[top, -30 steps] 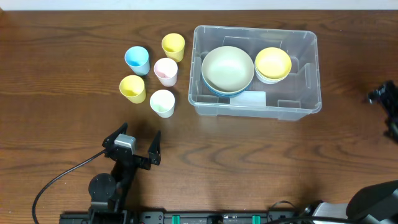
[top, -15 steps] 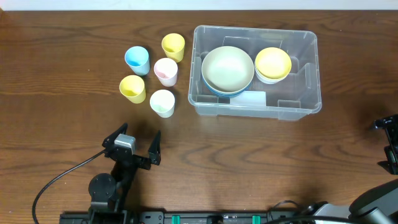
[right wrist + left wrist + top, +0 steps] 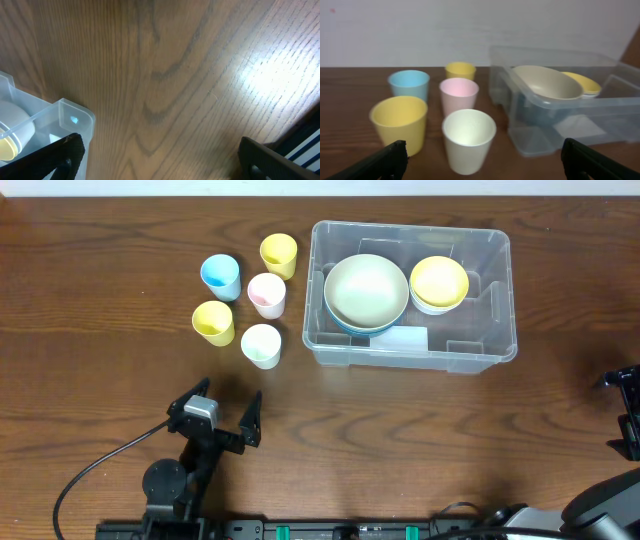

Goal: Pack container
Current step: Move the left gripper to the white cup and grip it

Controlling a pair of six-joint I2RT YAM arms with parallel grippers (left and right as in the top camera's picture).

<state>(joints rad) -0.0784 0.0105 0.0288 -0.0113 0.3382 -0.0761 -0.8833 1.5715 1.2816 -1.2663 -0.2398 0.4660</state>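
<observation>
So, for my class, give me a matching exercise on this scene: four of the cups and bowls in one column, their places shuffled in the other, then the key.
Column 1
1. pink cup
2. white cup
3. large pale bowl
4. yellow bowl

Column 2
A. in the container, right side
B. on the table, nearest the left tool
C. in the container, left side
D. on the table, just beyond the white cup

Pairs: 1-D, 2-B, 3-C, 4-A
</observation>
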